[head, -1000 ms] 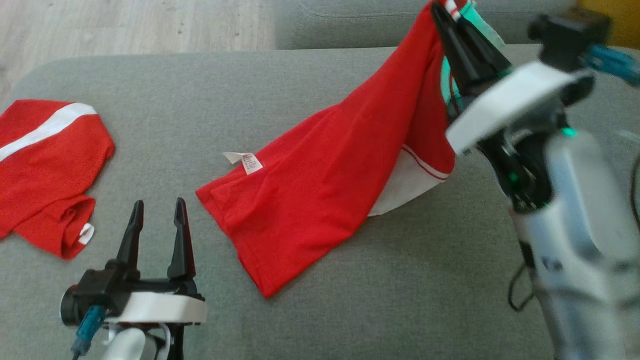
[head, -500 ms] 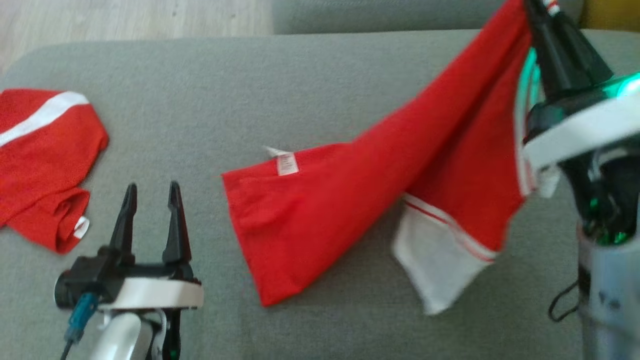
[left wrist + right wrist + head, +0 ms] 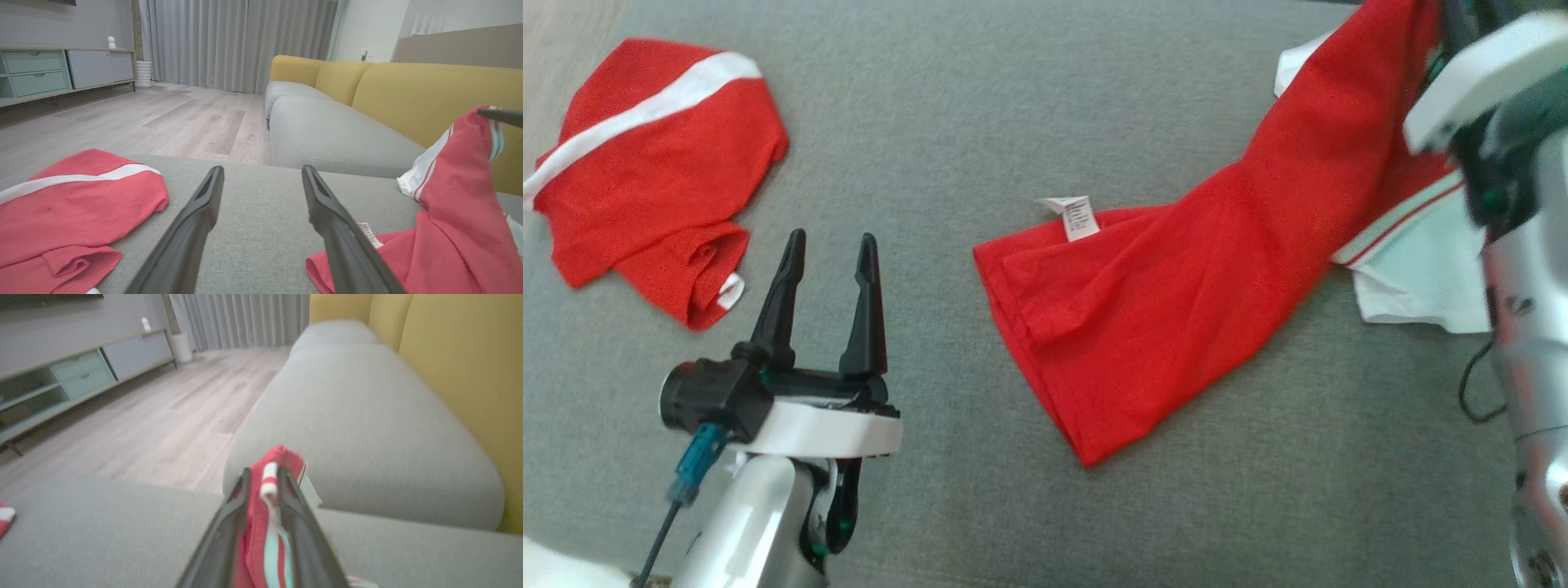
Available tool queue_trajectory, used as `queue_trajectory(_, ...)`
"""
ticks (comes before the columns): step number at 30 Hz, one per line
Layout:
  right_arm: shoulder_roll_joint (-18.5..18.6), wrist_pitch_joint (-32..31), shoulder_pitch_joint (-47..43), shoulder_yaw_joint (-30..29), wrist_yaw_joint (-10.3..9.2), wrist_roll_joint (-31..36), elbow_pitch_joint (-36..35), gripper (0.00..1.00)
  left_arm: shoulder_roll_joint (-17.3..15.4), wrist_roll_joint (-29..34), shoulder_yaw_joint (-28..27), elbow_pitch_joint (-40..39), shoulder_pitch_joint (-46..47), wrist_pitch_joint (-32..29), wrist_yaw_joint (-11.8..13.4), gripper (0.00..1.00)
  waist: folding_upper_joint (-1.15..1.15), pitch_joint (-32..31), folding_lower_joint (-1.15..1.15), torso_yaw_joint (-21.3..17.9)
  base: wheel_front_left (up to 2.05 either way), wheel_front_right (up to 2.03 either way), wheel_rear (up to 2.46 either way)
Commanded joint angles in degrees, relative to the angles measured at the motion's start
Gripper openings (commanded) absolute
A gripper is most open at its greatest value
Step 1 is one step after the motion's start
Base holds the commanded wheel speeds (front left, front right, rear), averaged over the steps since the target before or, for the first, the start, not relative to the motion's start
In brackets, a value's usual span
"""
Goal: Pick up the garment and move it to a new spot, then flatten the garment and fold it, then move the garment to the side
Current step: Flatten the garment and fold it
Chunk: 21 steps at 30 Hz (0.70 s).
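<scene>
**Right gripper.** In the right wrist view, the right gripper (image 3: 263,473) is opening and letting go of a bunched red, white and teal fold of the red shirt (image 3: 1176,286) between two fingers that are standing close together. In the head view its fingertips are being cut off by the top edge, so only the pale wrist housing is showing there. The right wrist view is blurred, so whether the pads are still touching the cloth is not determinable.

**Task item.** The shirt is hanging from that gripper at the right and sloping down to the grey cushion (image 3: 1013,106), where its lower hem is lying flat near the middle. A white panel (image 3: 1413,278) of the shirt is resting on the cushion beside the right forearm, which is partly covering it.

**Left gripper.** The left gripper (image 3: 832,245) is holding its fingers spread wide, with nothing between them, above bare cushion and apart from both garments.

**Change from one second ago.** The head camera has shifted. The white panel, previously hanging below the red cloth, is now resting on the cushion. The left gripper is remaining spread.

**Count.** Two grippers; two red garments, the second garment (image 3: 662,163) lying crumpled at the far left with one white stripe (image 3: 645,106); one white care label (image 3: 1078,216) at the shirt's hem.
</scene>
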<state>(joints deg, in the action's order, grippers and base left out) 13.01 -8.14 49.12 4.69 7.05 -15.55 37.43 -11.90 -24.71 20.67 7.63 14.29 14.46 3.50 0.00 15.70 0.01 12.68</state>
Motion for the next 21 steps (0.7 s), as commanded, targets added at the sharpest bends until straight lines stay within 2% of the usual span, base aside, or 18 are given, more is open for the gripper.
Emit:
queue_trajectory(1,-0.5,0.9,1.9,1.0,0.44,0.0,0.1,1.00,-0.8,0.4,-1.9,-1.1,2.3,0.5,-0.1,1.00,0.00,0.6,-0.01,0.7,0.00,0.00,0.00)
queue_trajectory(4,-0.3,2.1,2.1,1.7,0.44,-0.2,5.2,1.00,-0.6,0.8,-2.6,-0.8,2.1,0.5,-0.3,1.00,0.00,0.2,-0.01,0.1,0.00,0.00,0.00)
queue_trajectory(8,-0.2,1.6,0.2,2.3,0.44,-1.3,8.3,1.00,-1.0,1.1,-4.2,-0.7,0.6,0.5,-0.1,1.00,0.00,-1.3,-0.01,-2.1,0.00,0.00,0.00)
queue_trajectory(16,0.5,-4.6,-9.7,-0.2,0.44,-0.5,6.5,1.00,-2.1,1.1,-6.7,-1.0,-3.2,0.5,0.2,1.00,0.00,-4.5,-0.01,-7.3,0.00,0.00,0.00)
queue_trajectory(21,-0.2,-6.5,-13.3,-3.3,0.44,0.8,5.2,1.00,-2.0,1.2,-6.5,-1.2,-3.5,0.5,-0.1,1.00,0.00,-4.4,-0.01,-7.8,0.00,0.00,0.00)
